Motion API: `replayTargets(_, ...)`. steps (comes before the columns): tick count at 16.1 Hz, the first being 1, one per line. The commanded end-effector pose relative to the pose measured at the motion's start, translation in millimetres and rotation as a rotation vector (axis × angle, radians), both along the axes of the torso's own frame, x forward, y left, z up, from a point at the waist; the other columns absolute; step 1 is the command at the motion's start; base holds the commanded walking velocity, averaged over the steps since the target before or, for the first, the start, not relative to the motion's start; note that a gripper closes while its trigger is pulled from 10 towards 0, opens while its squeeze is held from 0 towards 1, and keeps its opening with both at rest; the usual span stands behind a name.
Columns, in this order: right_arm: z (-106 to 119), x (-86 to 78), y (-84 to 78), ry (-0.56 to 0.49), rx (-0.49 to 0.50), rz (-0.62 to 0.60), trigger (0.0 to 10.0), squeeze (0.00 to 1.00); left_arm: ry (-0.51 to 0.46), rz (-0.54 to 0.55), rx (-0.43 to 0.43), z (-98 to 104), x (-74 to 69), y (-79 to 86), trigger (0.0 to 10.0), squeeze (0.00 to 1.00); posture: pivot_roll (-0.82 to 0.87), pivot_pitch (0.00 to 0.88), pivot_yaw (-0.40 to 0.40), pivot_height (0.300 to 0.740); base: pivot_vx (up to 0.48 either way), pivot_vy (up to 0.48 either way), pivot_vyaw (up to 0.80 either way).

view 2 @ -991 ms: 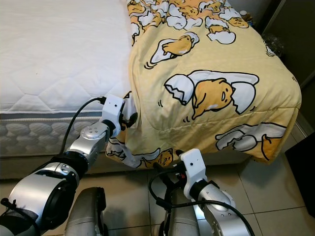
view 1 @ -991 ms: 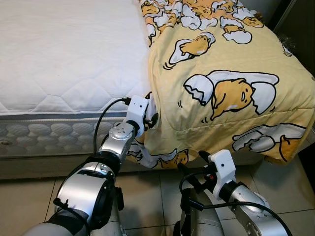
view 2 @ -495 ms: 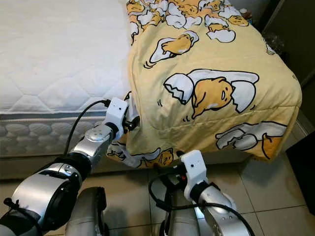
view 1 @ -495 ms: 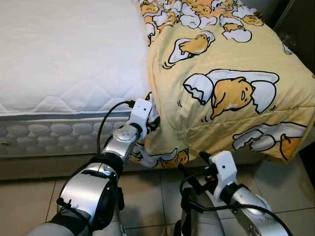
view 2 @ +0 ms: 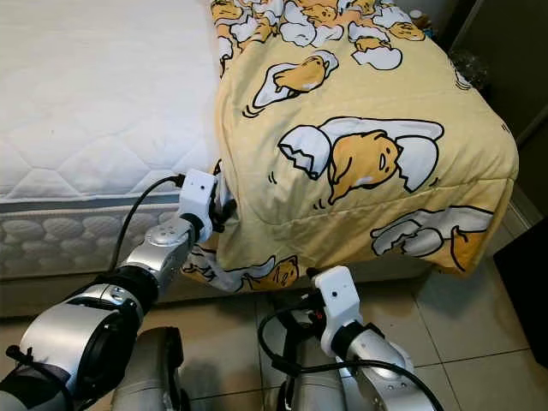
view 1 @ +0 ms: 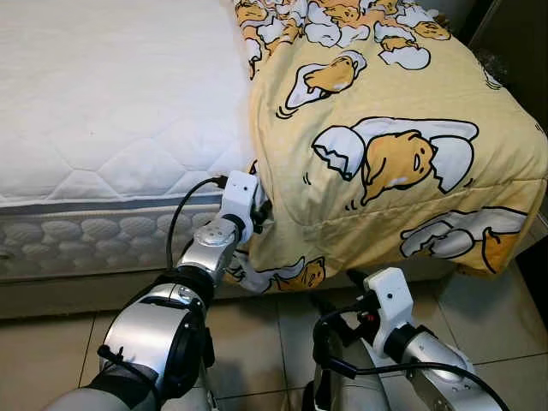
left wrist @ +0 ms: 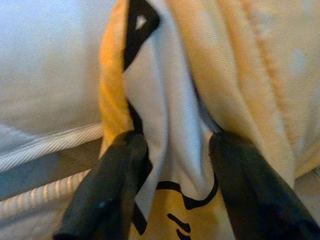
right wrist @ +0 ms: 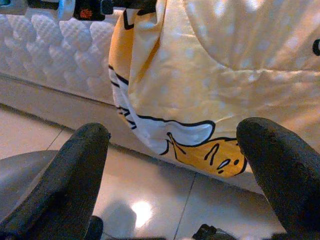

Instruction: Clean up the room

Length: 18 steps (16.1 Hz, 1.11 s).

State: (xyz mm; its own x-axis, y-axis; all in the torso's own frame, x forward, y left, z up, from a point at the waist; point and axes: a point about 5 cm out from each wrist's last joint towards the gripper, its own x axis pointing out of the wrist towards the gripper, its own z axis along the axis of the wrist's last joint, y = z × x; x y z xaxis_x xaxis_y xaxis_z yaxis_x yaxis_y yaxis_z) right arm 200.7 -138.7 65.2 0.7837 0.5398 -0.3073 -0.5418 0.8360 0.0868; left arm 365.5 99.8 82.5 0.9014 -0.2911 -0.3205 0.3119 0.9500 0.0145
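Left end effector (left wrist: 172, 165) is pinching your yellow blanket (view 1: 385, 154) fold at the bed (view 1: 111, 111) edge. Right end effector (right wrist: 175, 170) hangs wide, below the bed.

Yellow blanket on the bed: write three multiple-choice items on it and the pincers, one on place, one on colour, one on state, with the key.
1. Where does the left pincer meet the blanket?
A. at its hanging edge by the mattress side
B. on top of the bed
C. on the floor

2. What colour is the bare mattress?
A. blue
B. white
C. grey

3. How is the right pincer?
A. shut on the blanket
B. shut on a cable
C. open, holding nothing

Key: 1 A, the left wrist view shows a fold of cloth between its fingers beside the mattress piping. 2 B, the quilted top is white. 3 C, its fingers are spread over the floor tiles, short of the blanket.
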Motion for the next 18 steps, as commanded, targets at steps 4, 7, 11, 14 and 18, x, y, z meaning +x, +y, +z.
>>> replayTargets(4, 0.6, -5.9, -4.1, 0.018, -0.007, 0.016, 10.0, 0.00, 0.090, 0.156, -0.095, -5.2, 0.7, 13.4, 0.0, 0.00, -0.14, 0.092, -0.043, 0.591, 0.000, 0.000, 0.00)
replayTargets(7, 0.1, -4.8, -1.9, 0.022, -0.006, 0.023, 10.0, 0.00, 0.095, 0.173, -0.104, -6.3, 0.3, 15.5, 0.0, 0.00, -0.14, 0.091, -0.050, 0.591, 0.000, 0.000, 0.00)
replayTargets(11, -1.0, -3.1, -1.0, 0.024, -0.010, 0.032, 10.0, 0.00, 0.102, 0.209, -0.156, -7.8, -0.5, 21.0, 0.0, 0.00, -0.13, 0.079, -0.052, 0.591, 0.000, 0.000, 0.00)
replayTargets(14, -1.9, -3.1, 1.2, 0.025, -0.007, 0.037, 10.0, 0.00, 0.124, 0.290, -0.221, -16.0, -5.5, 41.7, 0.0, 0.00, -0.12, 0.076, -0.043, 0.591, 0.000, 0.000, 0.00)
replayTargets(18, -5.3, -4.4, 3.3, 0.032, -0.001, 0.041, 10.0, 0.00, 0.175, 0.438, -0.204, -50.6, -36.8, 94.3, 0.0, 0.00, -0.09, 0.072, -0.041, 0.591, 0.000, 0.000, 0.00)
